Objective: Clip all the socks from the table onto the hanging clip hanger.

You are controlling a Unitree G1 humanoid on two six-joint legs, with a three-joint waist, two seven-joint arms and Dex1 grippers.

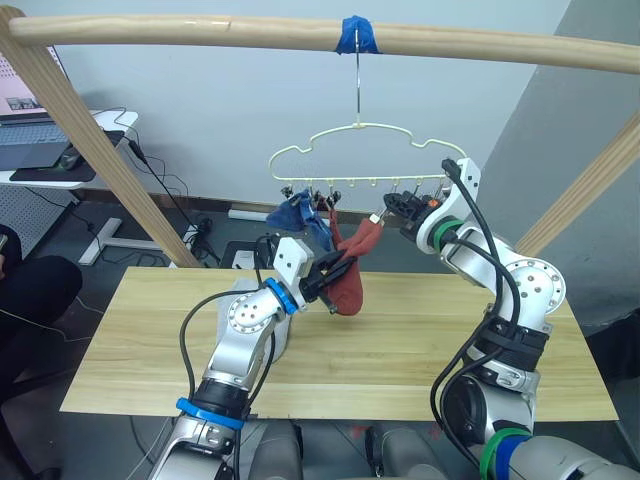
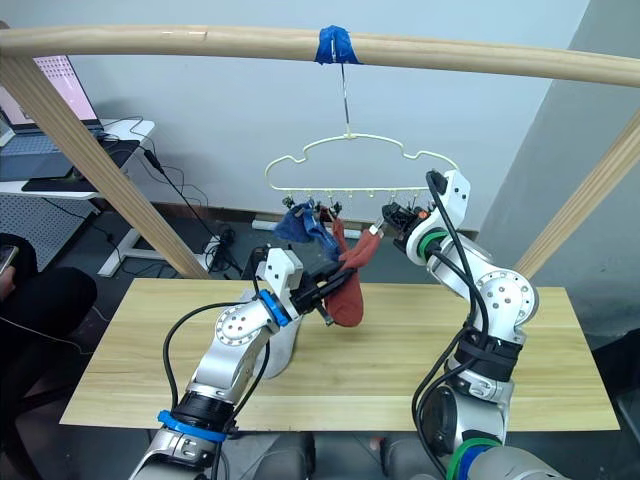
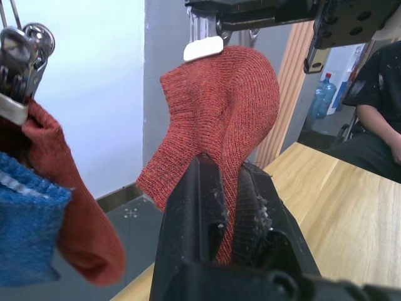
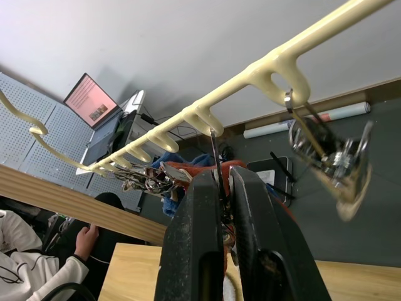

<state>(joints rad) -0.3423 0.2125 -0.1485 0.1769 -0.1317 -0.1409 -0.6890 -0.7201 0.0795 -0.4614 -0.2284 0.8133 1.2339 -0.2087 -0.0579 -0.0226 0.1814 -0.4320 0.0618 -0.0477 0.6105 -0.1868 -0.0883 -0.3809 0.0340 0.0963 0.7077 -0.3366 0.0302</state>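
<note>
No readable text or labels anywhere

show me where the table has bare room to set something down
The table is bare on its right part, beyond the right arm, and along the left front edge. It is crowded at the centre back, where the left gripper holds a red sock under the hanger, beside the right gripper.

I saw the cream wire hanger [image 1: 368,152] hanging by its hook, its row of small metal clips above the pale wood table [image 1: 520,385]. A blue sock [image 1: 298,216] and a rust red sock [image 3: 69,207] hung clipped at the hanger's left end. Another rust red sock [image 1: 353,275] drooped below the hanger's middle clips.
</note>
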